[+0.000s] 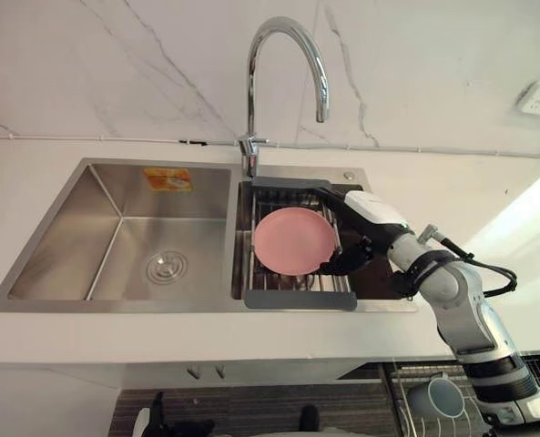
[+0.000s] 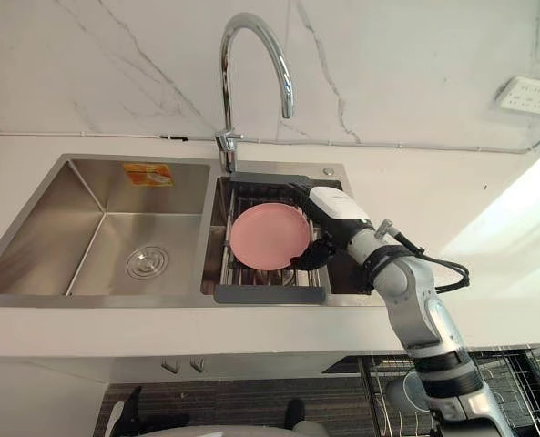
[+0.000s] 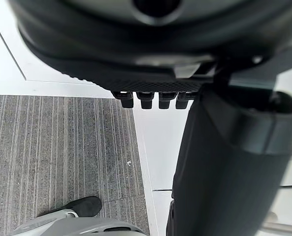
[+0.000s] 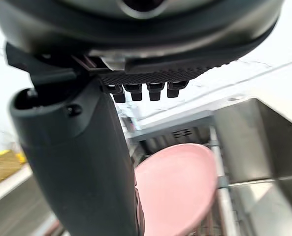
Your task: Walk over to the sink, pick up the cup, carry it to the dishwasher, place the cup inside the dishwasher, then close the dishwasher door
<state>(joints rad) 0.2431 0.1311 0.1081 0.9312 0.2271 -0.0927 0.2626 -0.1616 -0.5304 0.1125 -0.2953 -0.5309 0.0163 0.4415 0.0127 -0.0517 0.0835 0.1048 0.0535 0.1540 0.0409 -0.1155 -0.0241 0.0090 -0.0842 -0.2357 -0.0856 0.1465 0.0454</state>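
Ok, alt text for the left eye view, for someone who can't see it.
The robot's right hand is at the right edge of a pink plate in a dish rack over the right basin of a steel sink. A curved faucet rises behind; a cup sits at lower right.

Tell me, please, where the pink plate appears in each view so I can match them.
Left eye view: pink plate in the dish rack, centre.
Right eye view: same rack, just left of centre.
Left wrist view: faces the striped floor instead.
Right wrist view: lower centre, past the right hand.
Shared landmark: the dish rack's grey end bar beside the plate.
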